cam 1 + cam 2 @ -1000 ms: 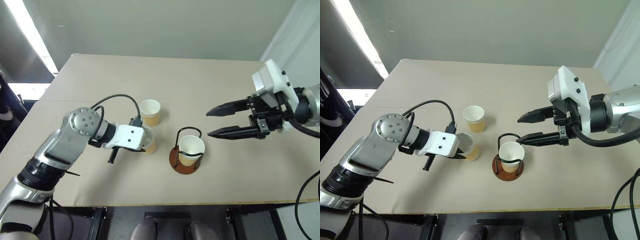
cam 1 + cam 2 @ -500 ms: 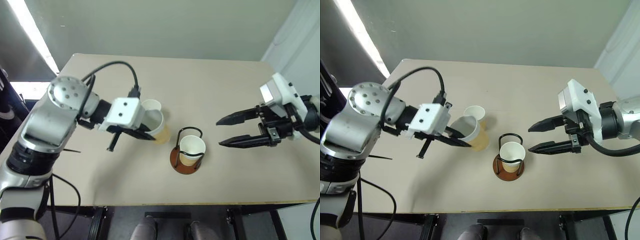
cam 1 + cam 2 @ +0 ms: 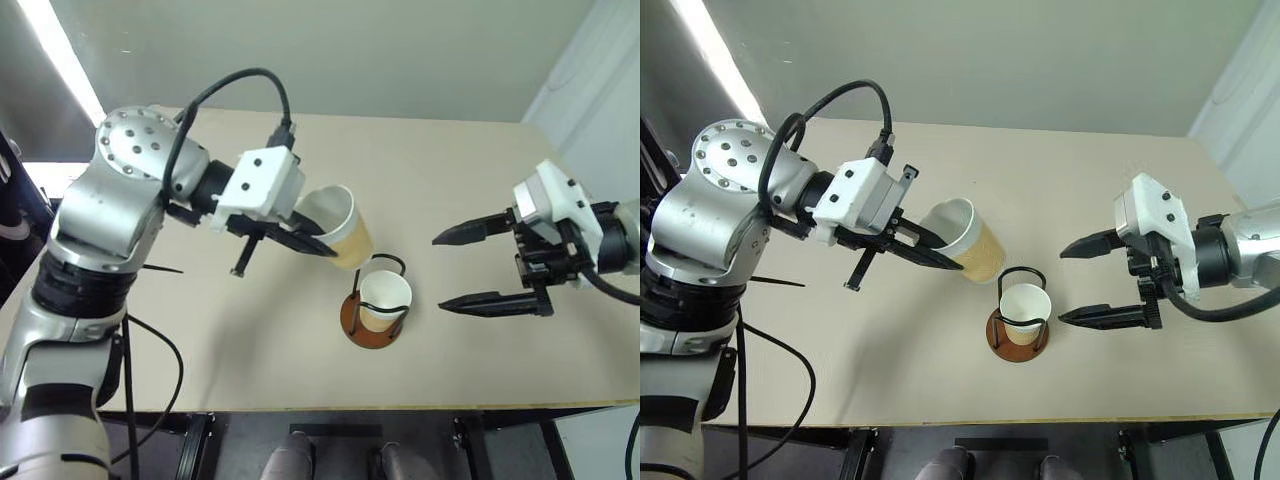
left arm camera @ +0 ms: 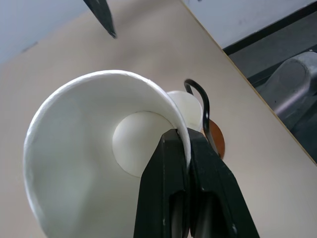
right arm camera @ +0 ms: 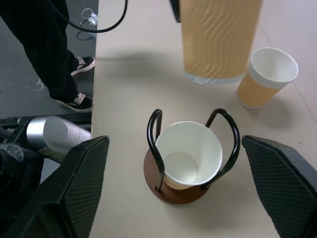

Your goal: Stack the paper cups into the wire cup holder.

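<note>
A: Item one?
B: Flat beige rectangular tabletop [image 3: 420, 160], matte.
A: Item two?
B: Person's legs in black trousers [image 5: 47, 44], black-and-white sneakers [image 5: 79, 101], standing on the grey floor [image 5: 20, 109] beside the table.

A long strip light [image 3: 62, 62] is glaring white at my upper left, washing out that corner, while the rest of the room is sitting in soft, even brightness. The table [image 3: 450, 170] is catching mild, diffuse shadows under my left arm and beside the wire cup holder [image 3: 372, 318]. My head views are bending slightly at their edges. Through my left wrist, the paper cup [image 4: 84, 158] I am pinching is looming close and soft, its rim slightly blurring.
</note>
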`<state>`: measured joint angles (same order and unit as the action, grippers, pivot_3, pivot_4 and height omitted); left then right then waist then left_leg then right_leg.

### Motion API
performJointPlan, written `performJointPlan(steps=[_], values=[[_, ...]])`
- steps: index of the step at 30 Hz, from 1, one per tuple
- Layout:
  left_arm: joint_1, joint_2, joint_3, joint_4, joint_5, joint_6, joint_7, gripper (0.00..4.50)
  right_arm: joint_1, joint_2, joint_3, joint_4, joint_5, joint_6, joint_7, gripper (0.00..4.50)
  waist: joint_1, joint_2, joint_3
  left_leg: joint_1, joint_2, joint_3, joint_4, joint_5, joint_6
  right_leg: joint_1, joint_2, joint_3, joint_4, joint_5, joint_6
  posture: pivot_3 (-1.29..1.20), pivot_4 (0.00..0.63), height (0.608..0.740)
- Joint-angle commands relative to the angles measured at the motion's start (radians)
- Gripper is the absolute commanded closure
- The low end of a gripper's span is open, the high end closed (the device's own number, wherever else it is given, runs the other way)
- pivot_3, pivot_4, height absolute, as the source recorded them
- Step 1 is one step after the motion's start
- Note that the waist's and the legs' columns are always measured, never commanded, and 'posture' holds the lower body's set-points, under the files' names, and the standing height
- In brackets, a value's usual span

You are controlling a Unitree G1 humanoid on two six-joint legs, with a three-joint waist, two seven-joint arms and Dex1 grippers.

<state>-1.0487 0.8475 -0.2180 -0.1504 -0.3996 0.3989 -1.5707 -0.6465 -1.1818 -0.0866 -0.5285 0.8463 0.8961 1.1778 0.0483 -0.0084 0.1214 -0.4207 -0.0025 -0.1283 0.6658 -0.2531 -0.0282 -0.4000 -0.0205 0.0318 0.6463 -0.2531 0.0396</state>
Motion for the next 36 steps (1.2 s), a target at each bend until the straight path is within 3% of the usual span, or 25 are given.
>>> performJointPlan(steps=[1, 16, 24, 36], values=[[-0.052, -0.019, -0.020, 0.011, -0.027, -0.019, -0.043, 4.50, 0.022, -0.032, -0.082, -0.037, 0.014, -0.005, -0.008, 0.07, 0.002, 0.000, 0.000, 0.000, 0.000, 0.000, 0.000, 0.000, 0.000, 0.000, 0.000, 0.000, 0.000, 0.000, 0.000, 0.00, 0.150, 0.740], [-0.137, -0.079, -0.217, 0.100, -0.056, -0.131, -0.044, 4.50, 0.116, -0.071, -0.138, -0.073, 0.000, -0.013, -0.036, 0.07, 0.006, 0.000, 0.000, 0.000, 0.000, 0.000, 0.000, 0.000, 0.000, 0.000, 0.000, 0.000, 0.000, 0.000, 0.002, 0.00, 0.150, 0.740], [-0.172, -0.134, -0.291, 0.188, -0.003, -0.214, -0.044, 4.50, 0.113, -0.085, -0.155, -0.068, 0.007, -0.014, -0.035, 0.07, 0.010, 0.000, 0.000, -0.002, 0.000, 0.000, 0.002, -0.001, 0.001, 0.000, 0.000, 0.000, 0.000, 0.000, 0.003, 0.00, 0.150, 0.740], [-0.202, -0.194, -0.373, 0.244, 0.029, -0.294, -0.044, 4.50, 0.017, -0.119, -0.310, -0.064, 0.222, 0.098, -0.128, 0.07, 0.012, 0.000, 0.000, -0.003, 0.000, 0.000, 0.002, -0.001, 0.001, 0.000, 0.000, 0.000, 0.000, -0.001, 0.004, 0.00, 0.150, 0.740]])
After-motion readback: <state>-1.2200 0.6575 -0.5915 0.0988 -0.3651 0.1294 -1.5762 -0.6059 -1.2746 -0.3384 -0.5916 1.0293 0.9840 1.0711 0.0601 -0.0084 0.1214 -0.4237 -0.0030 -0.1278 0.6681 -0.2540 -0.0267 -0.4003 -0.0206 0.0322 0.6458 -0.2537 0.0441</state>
